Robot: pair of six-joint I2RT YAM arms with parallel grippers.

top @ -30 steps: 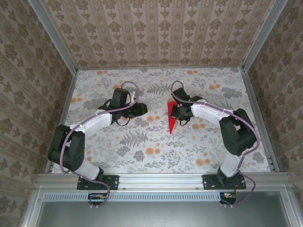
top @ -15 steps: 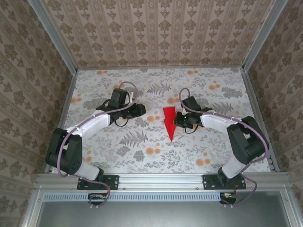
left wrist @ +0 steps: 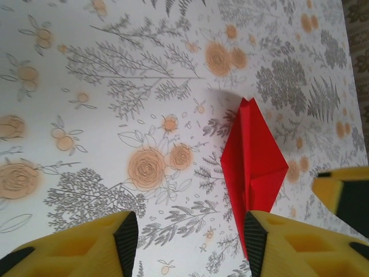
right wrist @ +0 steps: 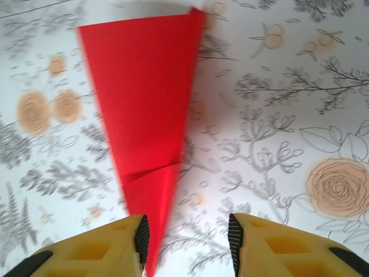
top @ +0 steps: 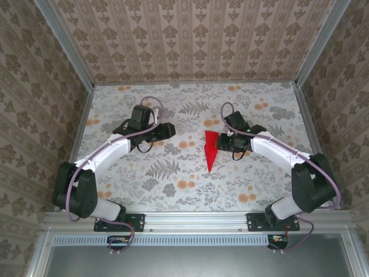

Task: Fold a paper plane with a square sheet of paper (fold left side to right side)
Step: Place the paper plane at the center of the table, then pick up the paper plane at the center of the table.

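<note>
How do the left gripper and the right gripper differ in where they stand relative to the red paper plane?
The right gripper sits close beside the paper plane; the left gripper stands well apart from it, with bare tablecloth between. The left gripper faces the plane from its left, the right gripper from its right. Both have yellow fingers and open, empty jaws.

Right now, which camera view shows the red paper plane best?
The left wrist view: the paper plane is sharp there, with its kite shape and centre crease plain. The top external view shows the paper plane whole but small. The right wrist view shows the paper plane large but blurred.
</note>
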